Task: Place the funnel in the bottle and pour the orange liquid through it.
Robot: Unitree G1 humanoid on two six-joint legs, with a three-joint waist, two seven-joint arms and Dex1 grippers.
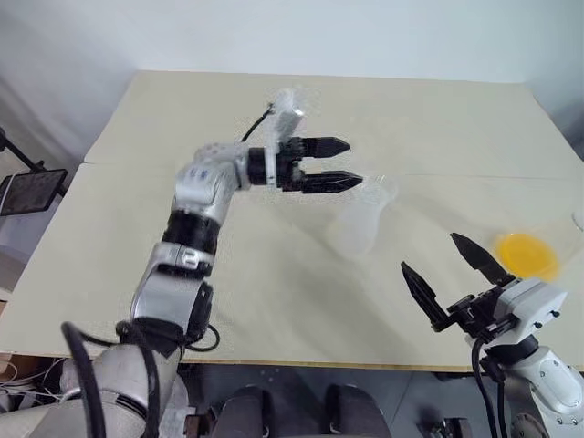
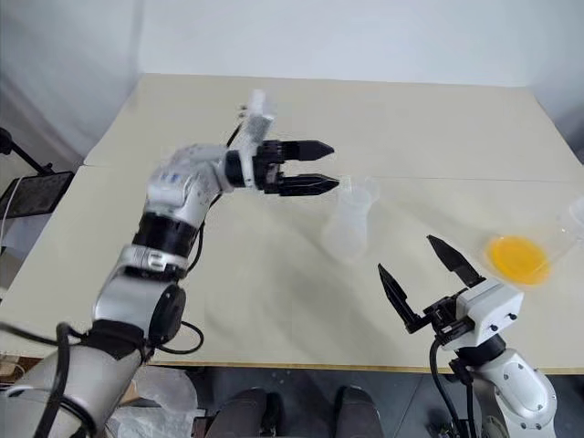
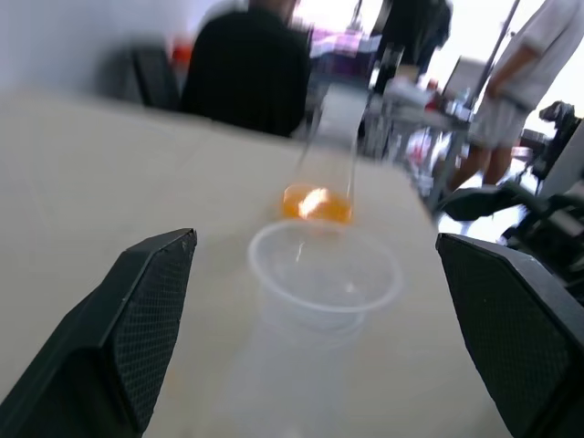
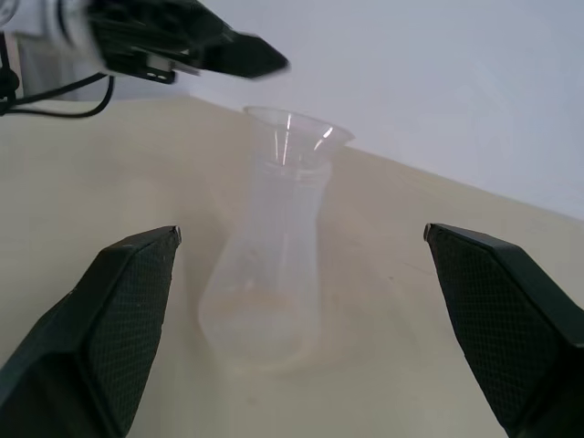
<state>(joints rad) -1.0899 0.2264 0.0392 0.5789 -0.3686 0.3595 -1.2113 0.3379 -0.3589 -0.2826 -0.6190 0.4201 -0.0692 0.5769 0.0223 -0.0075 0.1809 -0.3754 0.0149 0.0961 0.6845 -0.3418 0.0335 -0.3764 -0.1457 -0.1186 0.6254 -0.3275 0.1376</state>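
- Right now my left gripper point(image 1: 344, 162) hovers above the table point(image 1: 274, 283), pointing to the right, its two black fingers point(image 1: 326, 145) spread apart with nothing between them.
- Its fingertips sit just to the left of the bottle's mouth; I cannot tell whether they touch the rim.
- The bottle point(image 1: 358, 222) stands upright near the middle of the table, clear and colourless, wide at the base and narrowing to the neck.
- The funnel point(image 4: 292, 130) sits in the bottle's mouth, its flared clear rim standing a little above the neck, as my right wrist view shows.
- Down at the near right, my right gripper point(image 1: 444, 269) is held over the table's near edge, fingers wide apart and empty, pointing toward the far left.
- The orange liquid point(image 1: 526, 255) lies at the right side of the table in a clear flask point(image 2: 558, 239) that is hard to make out, well apart from the bottle and just beyond my right gripper.
- From my left wrist view the orange liquid shows past the bottle's open top, and people point(image 3: 511, 100) stand blurred beyond the table's end.
- A dark tablet-like device point(image 1: 32, 190) sits off the table's left edge.
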